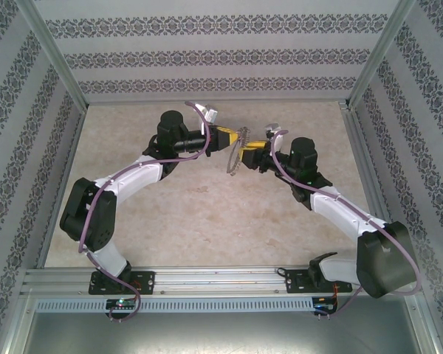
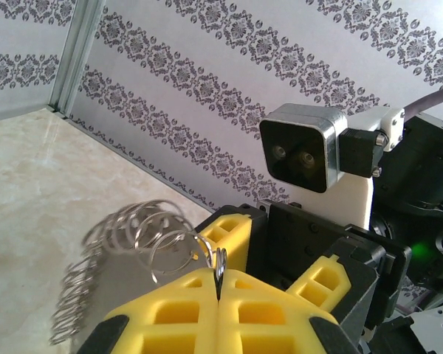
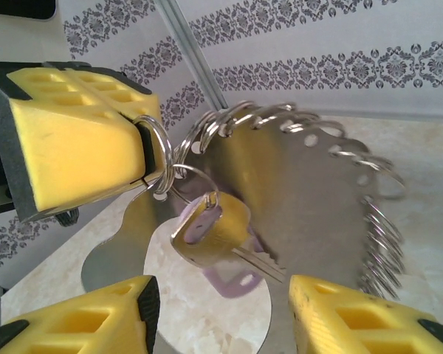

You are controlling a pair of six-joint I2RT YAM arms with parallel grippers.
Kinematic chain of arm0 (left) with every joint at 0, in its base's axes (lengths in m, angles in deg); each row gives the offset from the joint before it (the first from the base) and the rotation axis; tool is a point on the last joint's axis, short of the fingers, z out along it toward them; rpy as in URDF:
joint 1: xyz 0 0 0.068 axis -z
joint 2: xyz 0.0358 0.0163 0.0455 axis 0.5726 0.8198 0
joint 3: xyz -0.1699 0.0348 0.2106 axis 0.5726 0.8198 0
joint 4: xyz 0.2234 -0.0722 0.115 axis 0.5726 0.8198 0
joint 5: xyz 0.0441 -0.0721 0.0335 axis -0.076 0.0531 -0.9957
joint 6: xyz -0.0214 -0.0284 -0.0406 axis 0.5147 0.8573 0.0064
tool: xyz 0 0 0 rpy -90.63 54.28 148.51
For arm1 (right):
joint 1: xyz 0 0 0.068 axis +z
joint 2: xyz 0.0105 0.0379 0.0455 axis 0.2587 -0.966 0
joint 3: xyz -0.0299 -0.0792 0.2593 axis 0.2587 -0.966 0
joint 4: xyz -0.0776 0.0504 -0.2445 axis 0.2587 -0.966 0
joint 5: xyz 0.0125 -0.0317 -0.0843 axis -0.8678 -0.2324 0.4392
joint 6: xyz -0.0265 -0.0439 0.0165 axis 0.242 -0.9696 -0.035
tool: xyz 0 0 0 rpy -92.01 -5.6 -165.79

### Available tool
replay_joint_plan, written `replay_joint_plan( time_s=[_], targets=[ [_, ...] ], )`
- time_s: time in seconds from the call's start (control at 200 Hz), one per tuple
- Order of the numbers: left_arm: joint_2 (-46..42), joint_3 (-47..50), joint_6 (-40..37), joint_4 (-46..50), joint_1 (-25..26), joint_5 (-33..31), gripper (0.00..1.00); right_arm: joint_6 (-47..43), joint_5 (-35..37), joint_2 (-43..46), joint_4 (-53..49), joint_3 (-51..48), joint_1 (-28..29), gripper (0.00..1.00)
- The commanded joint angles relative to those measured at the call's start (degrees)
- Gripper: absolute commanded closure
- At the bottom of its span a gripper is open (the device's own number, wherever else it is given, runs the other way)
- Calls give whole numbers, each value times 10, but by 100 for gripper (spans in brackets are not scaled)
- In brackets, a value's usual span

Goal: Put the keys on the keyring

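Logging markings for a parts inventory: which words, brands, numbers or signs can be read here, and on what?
None can be read. The keyring, the key, the left tool and the wall carry no lettering; the wall bears only an ornamental pattern.

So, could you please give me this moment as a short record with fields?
left gripper: shut on a small loop at the keyring's edge
right gripper: open, its fingers either side of the key, just below it
keyring: held off the table between the two arms
key: lilac head, appears to hang from a small loop near the left gripper
table: pale, marbled top
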Motion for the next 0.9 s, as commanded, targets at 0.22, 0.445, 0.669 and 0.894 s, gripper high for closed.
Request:
replay_joint_plan(
  time_s=[0.22, 0.445, 0.669, 0.894],
  targets=[
    [-26, -7, 7, -47, 3, 5, 100, -30, 28, -22, 24, 26, 16, 49],
    [-27, -8, 7, -42, 3, 1, 100, -44, 48, -39, 28, 46, 33, 49],
    [-27, -10, 5, -40, 3, 2, 100, -53, 60, -60, 22, 69, 36, 51],
    [-29, -8, 5, -41, 3, -12, 100, -57, 55, -59, 17, 65, 38, 72]
  ],
)
